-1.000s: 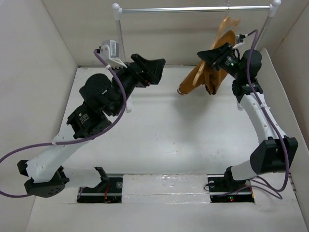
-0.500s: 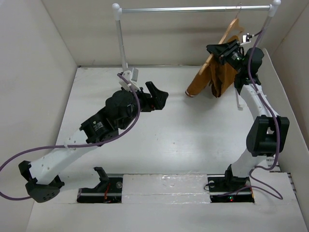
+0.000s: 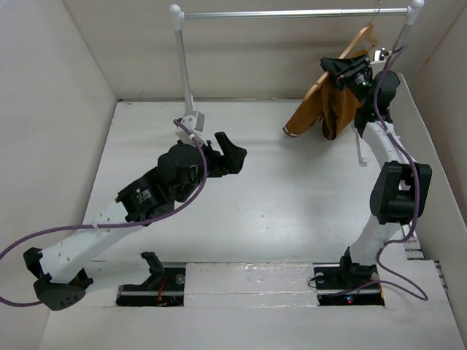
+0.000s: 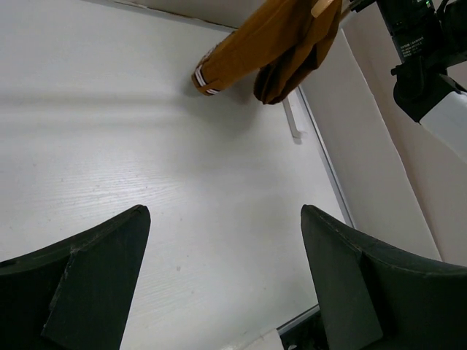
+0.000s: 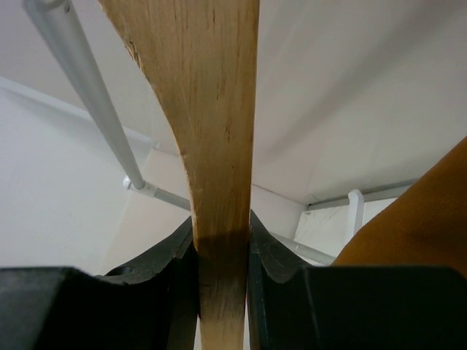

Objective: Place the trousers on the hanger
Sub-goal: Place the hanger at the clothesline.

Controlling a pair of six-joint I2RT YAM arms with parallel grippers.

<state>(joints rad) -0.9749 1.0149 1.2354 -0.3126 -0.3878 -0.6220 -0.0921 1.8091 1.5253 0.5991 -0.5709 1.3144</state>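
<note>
The rust-brown trousers (image 3: 321,109) hang folded over the tan wooden hanger (image 3: 359,40) at the back right, up by the silver rail; one leg end with white trim (image 3: 292,130) sticks out to the left. The trousers also show in the left wrist view (image 4: 255,40) and at the right wrist view's edge (image 5: 430,219). My right gripper (image 3: 344,67) is shut on the hanger's wooden arm (image 5: 211,131), raised just under the rail. My left gripper (image 3: 232,149) is open and empty over the mid table, its fingers (image 4: 95,270) spread wide.
A silver rail (image 3: 292,13) on white posts (image 3: 182,65) spans the back of the white table (image 3: 277,197). White walls enclose the table on the left, back and right. A white post foot (image 4: 292,120) stands near the right wall.
My right gripper has moved the hanger and trousers right and back toward the rail. My left arm has come down over the table's middle.
</note>
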